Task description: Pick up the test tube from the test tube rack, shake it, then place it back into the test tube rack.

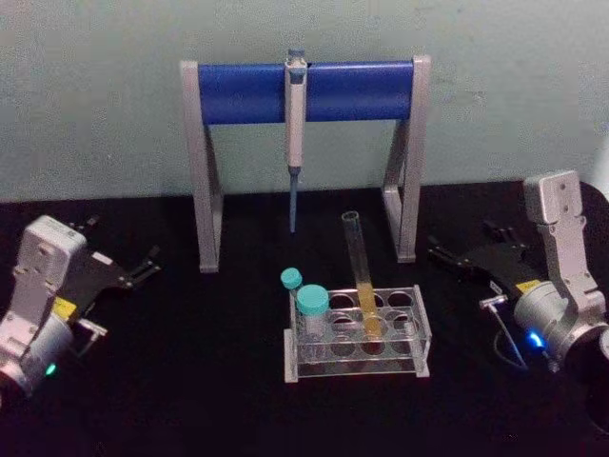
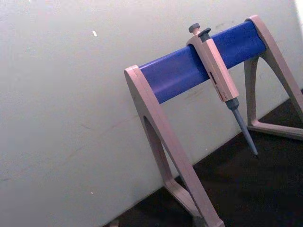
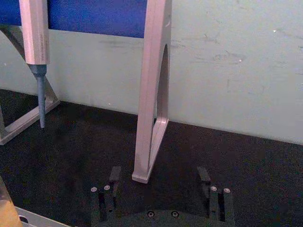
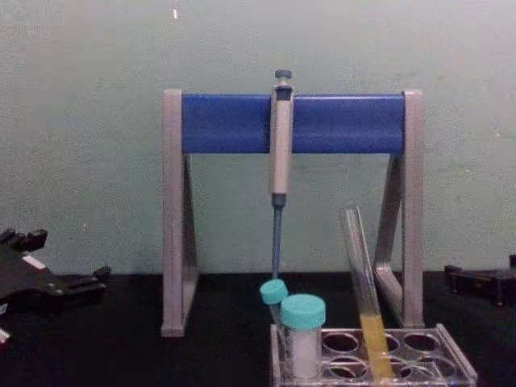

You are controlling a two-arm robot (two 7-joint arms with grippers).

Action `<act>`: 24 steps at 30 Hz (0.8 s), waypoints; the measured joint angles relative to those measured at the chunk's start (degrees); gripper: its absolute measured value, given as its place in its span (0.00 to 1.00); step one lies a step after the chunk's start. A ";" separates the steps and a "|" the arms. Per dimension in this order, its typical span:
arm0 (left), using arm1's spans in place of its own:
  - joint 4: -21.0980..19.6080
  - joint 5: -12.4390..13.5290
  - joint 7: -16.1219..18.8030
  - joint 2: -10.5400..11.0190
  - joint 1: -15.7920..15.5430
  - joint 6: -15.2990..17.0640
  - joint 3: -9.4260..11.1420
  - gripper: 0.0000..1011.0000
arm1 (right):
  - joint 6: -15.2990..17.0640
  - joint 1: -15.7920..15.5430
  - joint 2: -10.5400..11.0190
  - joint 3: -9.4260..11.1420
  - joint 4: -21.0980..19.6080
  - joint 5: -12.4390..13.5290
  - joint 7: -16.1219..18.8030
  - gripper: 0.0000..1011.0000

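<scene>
Black bench (image 1: 219,381) all round: right pincer (image 1: 447,255), spread empty, should reach left to the leaning test tube (image 1: 361,276) above the test tube rack (image 1: 419,328); left pincer (image 1: 147,265), also spread, parked.

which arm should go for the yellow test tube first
Probably the right. The test tube stands in the right half of the test tube rack, tilted, and two teal-capped tubes block the left side. The right gripper sits nearer, jaws open, with a free path; the left gripper is parked farther away.
</scene>
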 joint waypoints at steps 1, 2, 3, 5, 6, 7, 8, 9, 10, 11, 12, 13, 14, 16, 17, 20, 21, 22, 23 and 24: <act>0.00 0.00 0.00 0.00 0.00 0.00 0.00 0.99 | -0.02 -0.01 0.02 -0.01 -0.02 0.00 0.00 0.99; 0.00 0.00 0.00 0.00 0.00 0.00 0.00 0.99 | -0.02 -0.01 0.02 -0.01 -0.02 0.00 0.00 0.99; 0.00 0.00 0.00 0.00 0.00 0.00 0.00 0.99 | -0.04 -0.02 0.03 -0.02 -0.06 0.01 0.00 0.99; 0.00 0.00 0.00 0.00 0.00 0.00 0.00 0.99 | -0.06 -0.03 0.04 -0.03 -0.08 0.01 -0.01 0.99; 0.00 0.00 0.00 0.00 0.00 0.00 0.00 0.99 | -0.07 -0.03 0.05 -0.04 -0.10 0.01 -0.01 0.99; 0.00 0.00 0.00 0.00 0.00 0.00 0.00 0.99 | -0.08 -0.04 0.05 -0.04 -0.11 0.02 -0.01 0.99; 0.00 0.00 0.00 0.00 0.00 0.00 0.00 0.99 | -0.09 -0.05 0.06 -0.05 -0.13 0.02 -0.01 0.99; 0.00 0.00 0.00 0.00 0.00 0.00 0.00 0.99 | -0.10 -0.05 0.06 -0.06 -0.14 0.02 -0.01 0.99; 0.00 0.00 0.00 0.00 0.00 0.00 0.00 0.99 | -0.10 -0.05 0.07 -0.06 -0.14 0.03 -0.01 0.99; 0.00 0.00 0.00 0.00 0.00 0.00 0.00 0.99 | -0.11 -0.06 0.07 -0.07 -0.15 0.03 -0.01 0.99; 0.00 0.00 0.00 0.00 0.00 0.00 0.00 0.99 | -0.12 -0.06 0.08 -0.07 -0.15 0.03 -0.02 0.99; 0.00 0.00 0.00 0.00 0.00 0.00 0.00 0.99 | -0.12 -0.07 0.08 -0.07 -0.16 0.03 -0.02 0.99; 0.00 0.00 0.00 0.00 0.00 0.00 0.00 0.99 | -0.13 -0.07 0.08 -0.07 -0.16 0.03 -0.03 0.99; 0.00 0.00 0.00 0.00 0.00 0.00 0.00 0.99 | -0.14 -0.07 0.09 -0.07 -0.17 0.04 -0.04 0.99; 0.00 0.00 0.00 0.00 0.00 0.00 0.00 0.99 | -0.15 -0.07 0.11 -0.07 -0.19 0.04 -0.05 0.99; 0.00 0.00 0.00 0.00 0.00 0.00 0.00 0.99 | -0.17 -0.07 0.11 -0.07 -0.20 0.05 -0.06 0.99; 0.00 0.00 0.00 0.00 0.00 0.00 0.00 0.99 | -0.18 -0.07 0.12 -0.07 -0.21 0.05 -0.06 0.99; 0.00 0.00 0.00 0.00 0.00 0.00 0.00 0.99 | -0.19 -0.07 0.13 -0.07 -0.22 0.05 -0.06 0.99; 0.00 0.00 0.00 0.00 0.00 0.00 0.00 0.99 | -0.19 -0.07 0.13 -0.07 -0.22 0.05 -0.06 0.99; 0.00 0.00 0.00 0.00 0.00 0.00 0.00 0.99 | -0.20 -0.07 0.13 -0.07 -0.23 0.05 -0.06 0.99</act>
